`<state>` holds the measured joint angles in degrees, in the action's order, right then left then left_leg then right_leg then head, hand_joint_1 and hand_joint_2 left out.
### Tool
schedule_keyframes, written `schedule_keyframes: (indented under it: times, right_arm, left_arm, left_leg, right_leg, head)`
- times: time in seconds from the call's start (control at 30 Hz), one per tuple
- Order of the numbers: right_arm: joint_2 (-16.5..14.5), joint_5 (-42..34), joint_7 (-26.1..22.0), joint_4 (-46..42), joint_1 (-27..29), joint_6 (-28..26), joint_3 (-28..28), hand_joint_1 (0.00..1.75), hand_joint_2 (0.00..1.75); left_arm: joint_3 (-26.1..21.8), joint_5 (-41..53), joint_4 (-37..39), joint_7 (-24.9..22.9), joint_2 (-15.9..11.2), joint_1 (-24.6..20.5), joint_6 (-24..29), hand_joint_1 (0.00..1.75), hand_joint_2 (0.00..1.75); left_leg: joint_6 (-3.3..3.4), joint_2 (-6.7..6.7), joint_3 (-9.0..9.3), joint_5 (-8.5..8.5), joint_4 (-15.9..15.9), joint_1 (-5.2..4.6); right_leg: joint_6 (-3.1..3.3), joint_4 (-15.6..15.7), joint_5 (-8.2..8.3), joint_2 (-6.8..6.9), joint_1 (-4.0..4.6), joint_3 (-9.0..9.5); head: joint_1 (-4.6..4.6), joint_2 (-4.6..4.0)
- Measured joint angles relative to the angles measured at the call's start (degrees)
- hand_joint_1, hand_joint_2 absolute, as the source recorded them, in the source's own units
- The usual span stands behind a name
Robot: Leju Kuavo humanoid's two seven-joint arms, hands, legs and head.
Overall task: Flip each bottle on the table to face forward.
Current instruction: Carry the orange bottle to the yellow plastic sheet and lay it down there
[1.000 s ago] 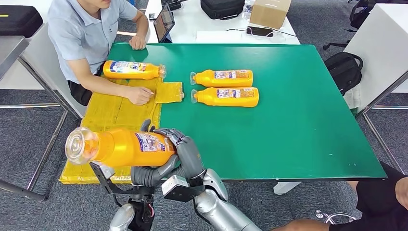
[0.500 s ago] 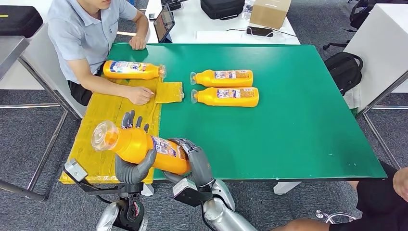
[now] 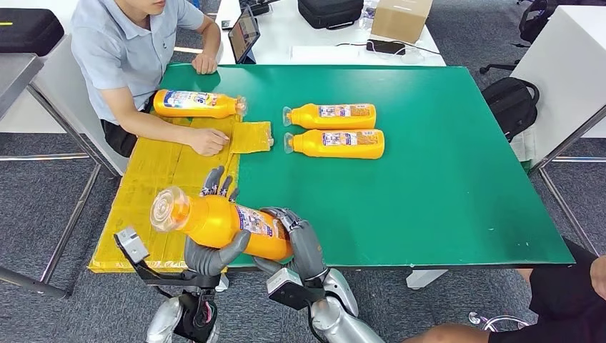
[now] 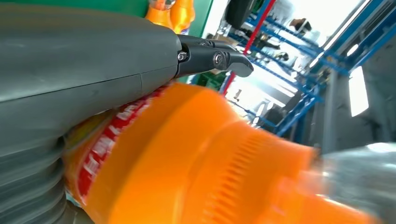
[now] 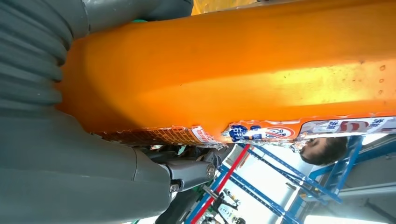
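Nearest the robot, above the near edge of the green surface [image 3: 443,186] at its near-left corner, the right hand holds one orange bottle [image 3: 221,223] in the air, the left hand open around it. The bottle lies roughly level, its clear cap end pointing left and slightly up, its base toward the right. The left hand [image 3: 209,246] is open beneath the bottle near its middle, thumb curled up across the front and dark fingers showing behind the neck. The right hand [image 3: 299,239] wraps the base end, fingers folded over the top of the label. In the left wrist view the bottle's ribbed shoulder sits clear of the grey thumb.

A yellow mat [image 3: 154,179] covers the left edge of the surface. Farther back, a person's hand [image 3: 207,141] rests on the mat, and a third orange bottle [image 3: 196,103] lies beside the person's forearm. Near the surface's middle, toward the far edge, two more orange bottles [image 3: 332,128] lie side by side, caps pointing left.
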<state>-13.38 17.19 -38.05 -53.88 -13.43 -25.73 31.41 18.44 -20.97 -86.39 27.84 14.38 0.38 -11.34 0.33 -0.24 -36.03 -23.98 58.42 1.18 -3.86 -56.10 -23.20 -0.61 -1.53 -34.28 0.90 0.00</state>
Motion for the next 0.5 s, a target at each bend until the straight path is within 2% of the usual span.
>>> schedule_keyframes:
  times: [0.07, 0.17, 0.2, 0.5]
  right_arm:
    - [0.0, 0.0, 0.0, -0.3, 0.0, 0.0, 0.0, 1.75, 1.75]
    - [0.0, -0.1, 0.0, -0.7, 0.0, 0.0, 0.0, 1.75, 1.75]
    - [0.0, -0.1, 0.0, -0.7, 0.0, 0.0, 0.0, 1.75, 1.75]
    - [0.1, -0.6, 0.0, -0.9, 0.1, 0.5, 0.1, 1.75, 1.75]
  left_arm:
    - [0.8, 2.7, 0.9, 0.6, -0.4, -0.3, 0.5, 0.06, 1.75]
    - [1.6, 4.6, 1.9, 1.1, -0.8, -0.6, 1.1, 1.37, 1.75]
    - [1.7, 4.8, 2.2, 1.1, -0.9, -0.7, 1.1, 1.75, 1.75]
    - [2.3, 2.1, 4.7, -0.3, -1.4, -2.0, -1.0, 1.75, 1.75]
  left_leg:
    - [0.00, 0.00, 0.00, 0.00, 0.0, 0.00]
    - [0.00, 0.00, 0.00, 0.00, 0.0, 0.00]
    - [0.00, 0.00, 0.00, 0.00, 0.0, 0.00]
    - [0.00, -0.01, 0.00, 0.00, 0.0, 0.00]
  right_leg:
    - [0.00, 0.0, 0.00, 0.00, 0.00, 0.00]
    - [0.00, 0.0, 0.00, 0.00, 0.00, 0.00]
    - [0.00, 0.0, 0.00, 0.00, 0.00, 0.00]
    - [0.00, 0.0, 0.00, 0.00, 0.00, 0.03]
  head:
    - [0.00, 0.00]
    - [0.00, 0.00]
    - [0.00, 0.00]
    - [0.01, 0.00]
